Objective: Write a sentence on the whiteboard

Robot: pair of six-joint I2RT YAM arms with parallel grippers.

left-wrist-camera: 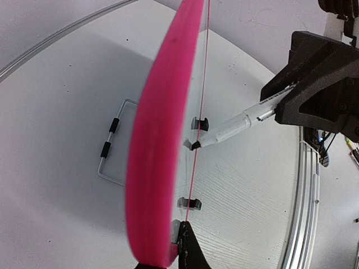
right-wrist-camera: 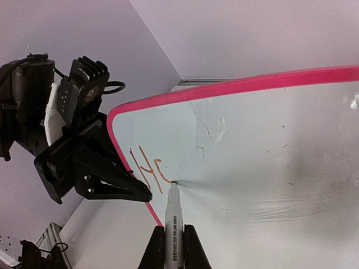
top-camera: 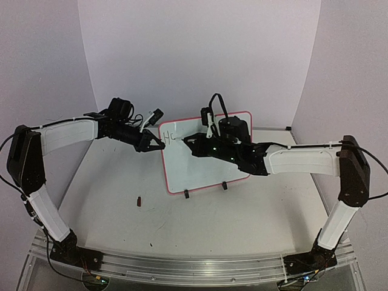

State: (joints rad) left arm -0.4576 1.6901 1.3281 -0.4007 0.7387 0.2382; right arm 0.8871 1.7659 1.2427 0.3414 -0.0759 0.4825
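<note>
The whiteboard (top-camera: 203, 173) stands in the middle of the top view, on the white table (top-camera: 121, 212). The left gripper (top-camera: 160, 145) pinches its pink rim on the left side, near the top. The right gripper (top-camera: 183, 140) is closed tight around a marker (right-wrist-camera: 173, 224). The marker's tip touches the board just after the first letters of the sentence (right-wrist-camera: 147, 172).
</note>
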